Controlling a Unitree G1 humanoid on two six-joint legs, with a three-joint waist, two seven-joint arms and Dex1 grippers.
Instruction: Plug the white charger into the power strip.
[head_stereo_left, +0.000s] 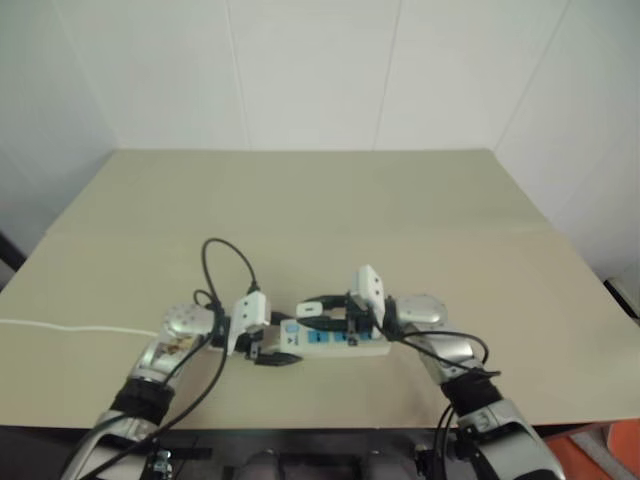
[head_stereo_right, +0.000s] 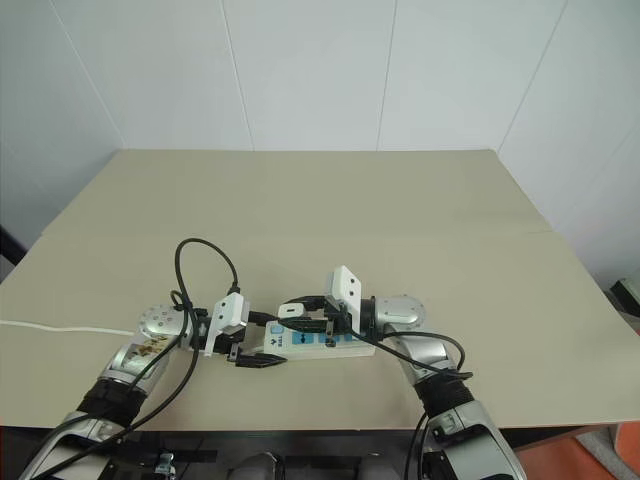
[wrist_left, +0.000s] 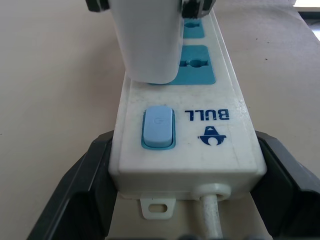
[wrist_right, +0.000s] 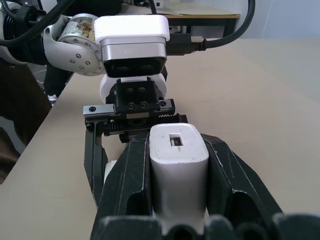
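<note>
Your right tool (wrist_right: 177, 200) has its two black fingers (wrist_right: 230, 185) closed on the small white rectangular charger block (wrist_right: 177, 170), gripping it by its two sides. You can see the charger (wrist_left: 147, 40) held upright at the long white plastic power strip (wrist_left: 200, 145), by the blue socket nearest the pale blue end switch (wrist_left: 158, 127); whether its prongs are fully seated you cannot tell.

Your left tool (head_stereo_left: 272, 352) is clamped shut on the switch end of the power strip (head_stereo_left: 335, 343), one black finger (wrist_left: 82, 190) against each long side, with the thin white cord (wrist_left: 212, 215) leaving that end between them.

The strip lies flat on the beige tabletop (head_stereo_left: 320, 210), near its front edge, running left to right between your two arms. Beyond the charger two more blue sockets (wrist_left: 195, 65) stand free. A white cable (head_stereo_left: 70, 326) trails across the tabletop toward its left edge.
</note>
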